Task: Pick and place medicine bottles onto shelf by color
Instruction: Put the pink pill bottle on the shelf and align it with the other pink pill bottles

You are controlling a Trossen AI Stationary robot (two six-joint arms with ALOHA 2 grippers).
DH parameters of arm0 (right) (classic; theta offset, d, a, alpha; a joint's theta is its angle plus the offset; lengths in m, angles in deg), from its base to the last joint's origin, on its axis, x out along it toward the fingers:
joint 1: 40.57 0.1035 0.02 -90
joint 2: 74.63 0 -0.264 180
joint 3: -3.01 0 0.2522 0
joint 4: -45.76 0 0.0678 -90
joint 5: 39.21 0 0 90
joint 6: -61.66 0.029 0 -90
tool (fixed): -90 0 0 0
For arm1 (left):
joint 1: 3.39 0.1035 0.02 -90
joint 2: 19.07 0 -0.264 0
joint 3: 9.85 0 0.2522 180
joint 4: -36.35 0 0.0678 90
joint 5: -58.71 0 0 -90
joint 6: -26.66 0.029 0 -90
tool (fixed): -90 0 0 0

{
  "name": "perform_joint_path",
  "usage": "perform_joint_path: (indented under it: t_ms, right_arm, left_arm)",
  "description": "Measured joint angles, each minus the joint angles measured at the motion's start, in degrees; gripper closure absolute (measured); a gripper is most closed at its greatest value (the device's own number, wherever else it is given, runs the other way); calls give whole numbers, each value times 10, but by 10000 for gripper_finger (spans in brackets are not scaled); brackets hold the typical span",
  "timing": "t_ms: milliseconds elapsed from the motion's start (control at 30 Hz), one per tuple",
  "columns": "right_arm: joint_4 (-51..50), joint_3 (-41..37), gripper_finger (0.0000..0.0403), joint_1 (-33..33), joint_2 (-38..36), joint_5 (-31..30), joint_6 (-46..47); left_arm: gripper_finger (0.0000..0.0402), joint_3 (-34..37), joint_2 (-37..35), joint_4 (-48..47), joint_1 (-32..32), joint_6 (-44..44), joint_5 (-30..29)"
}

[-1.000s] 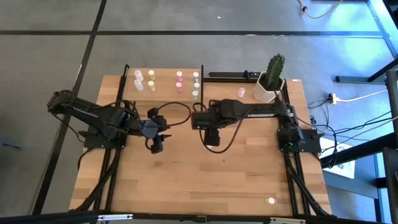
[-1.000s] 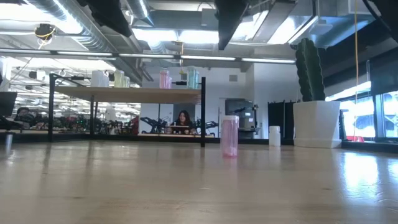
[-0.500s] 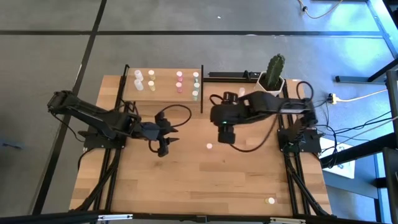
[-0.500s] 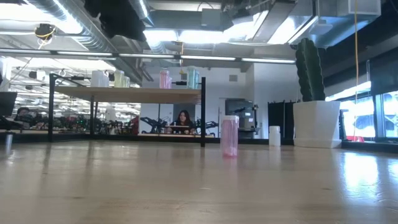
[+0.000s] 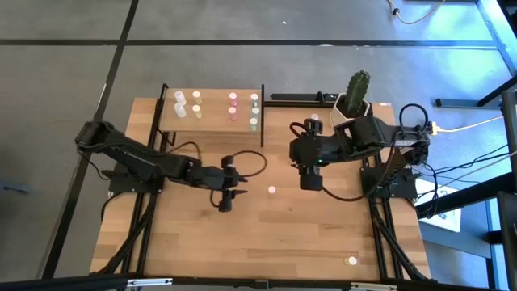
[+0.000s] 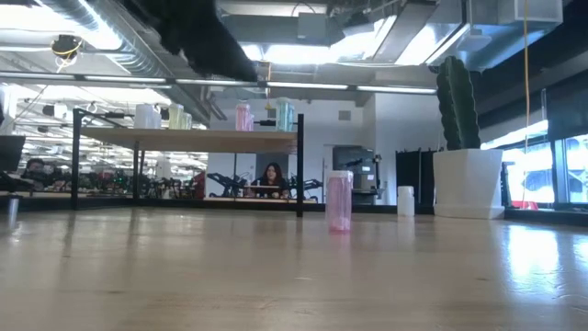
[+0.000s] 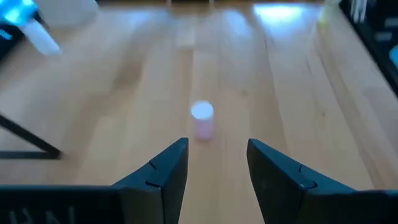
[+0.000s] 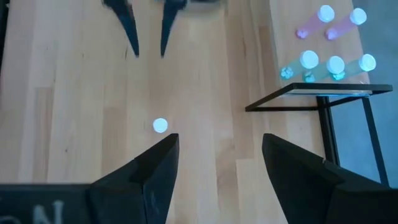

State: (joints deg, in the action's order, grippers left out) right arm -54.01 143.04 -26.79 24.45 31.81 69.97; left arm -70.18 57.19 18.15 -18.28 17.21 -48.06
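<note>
A pink medicine bottle (image 5: pixel 272 191) stands upright on its base on the table's middle, also seen in the low view (image 6: pixel 339 199). My left gripper (image 5: pixel 233 199) hovers to its left, open; in its wrist view the pink bottle (image 7: pixel 202 119) stands ahead of the fingers, untouched. My right gripper (image 5: pixel 310 181) is open and raised to the bottle's right; the pink bottle (image 8: pixel 160 126) shows below it. The shelf (image 5: pixel 212 121) at the far left carries white, yellow, pink and green bottles upright in rows.
A white pot with a cactus (image 5: pixel 353 103) stands at the far right, a white bottle (image 5: pixel 314 120) beside it. Another small bottle (image 5: pixel 350 260) stands near the front right edge. The shelf's black posts (image 8: pixel 323 118) rise to the left of my right gripper.
My right gripper has risen and drawn back toward the table's right edge, uncovering the pink bottle, which stays standing in place. My left gripper has come down and moved toward the right and near edges, closer to the pink bottle, tipping more level.
</note>
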Motion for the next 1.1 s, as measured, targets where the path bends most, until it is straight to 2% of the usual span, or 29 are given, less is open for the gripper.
perform_joint_path:
  t_ms: [167,467,700,933,1100]
  right_arm:
    - [0,0,170,4,-6,4,-5]
    - [0,0,170,4,-11,33,-31]
    - [0,0,170,4,-10,41,-26]
    - [14,0,170,4,-10,41,-27]
    - [30,0,170,4,-10,41,-26]
  left_arm:
    - [244,-38,77,-1,29,-8,64]
    - [244,-49,167,47,29,-24,68]
    - [244,-50,197,77,10,-24,58]
    - [244,-50,197,82,-2,-21,12]
    - [244,-50,197,89,-1,-24,8]
